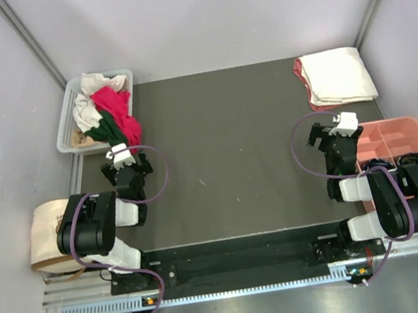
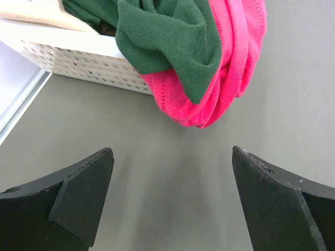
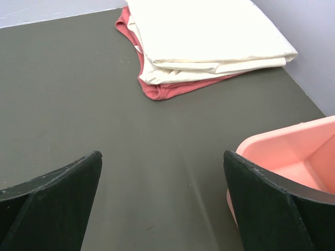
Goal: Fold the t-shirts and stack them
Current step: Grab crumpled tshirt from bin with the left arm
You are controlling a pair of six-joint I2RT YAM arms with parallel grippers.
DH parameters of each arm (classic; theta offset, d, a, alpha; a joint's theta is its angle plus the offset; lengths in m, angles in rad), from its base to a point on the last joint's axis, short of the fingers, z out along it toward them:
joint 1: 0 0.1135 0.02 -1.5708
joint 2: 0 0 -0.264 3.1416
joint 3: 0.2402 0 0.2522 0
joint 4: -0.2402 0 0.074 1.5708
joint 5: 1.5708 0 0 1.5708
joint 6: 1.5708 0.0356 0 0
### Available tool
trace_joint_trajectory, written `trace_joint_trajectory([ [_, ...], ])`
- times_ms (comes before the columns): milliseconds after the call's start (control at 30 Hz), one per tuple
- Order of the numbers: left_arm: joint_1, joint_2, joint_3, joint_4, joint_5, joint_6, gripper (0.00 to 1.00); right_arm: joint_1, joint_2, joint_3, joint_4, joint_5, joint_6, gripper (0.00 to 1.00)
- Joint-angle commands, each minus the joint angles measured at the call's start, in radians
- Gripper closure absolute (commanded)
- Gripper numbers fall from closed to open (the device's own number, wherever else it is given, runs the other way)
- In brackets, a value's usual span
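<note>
Holding nothing in the left tool (image 2: 171,157): jaws spread wide over bare surface (image 1: 223,146), just short of the white basket (image 2: 78,65) at the far-left corner. Likewise nothing in the right tool (image 3: 162,157), equally wide apart, hovering near the right edge beside the pink tray (image 3: 293,151).

Finding the unfolded t-shirts heaped in that basket: a crimson shirt (image 2: 235,63) and a dark green shirt (image 2: 167,42) spilling together over the rim onto the surface, with cream cloth (image 1: 94,83) farther back. Finding the finished work at the far-right corner: a cream-white folded shirt (image 3: 209,31) lying on a salmon-pink folded shirt (image 3: 162,91).

Judging the next step to be a pick from the heap. Risking a double grab there, with green draped over crimson: closing on the overhang probably catches both layers. Risking also a dragged or tipped basket, through pulling on cloth weighed down inside so light a wall. Risking a bunched, twisted spread by pinching mid-fold rather than at a hem or shoulder. Later, risking a nudged or slumped stack while laying a fresh shirt on top, given its place close against the right edge.
</note>
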Motion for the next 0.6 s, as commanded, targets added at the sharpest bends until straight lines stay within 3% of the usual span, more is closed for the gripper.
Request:
trace_joint_trajectory([
  [0,-0.001,0.007,0.009,0.032,0.011,-0.013,0.01,-0.004,0.003,-0.009,0.04,-0.005,-0.011,0.01],
  [500,0.014,0.006,0.015,0.015,0.036,-0.021,0.01,-0.002,0.002,-0.01,0.04,0.001,-0.013,0.01],
  [567,0.012,-0.002,-0.006,0.054,-0.045,-0.038,0.01,-0.002,0.0,-0.015,0.052,0.012,-0.01,0.01],
])
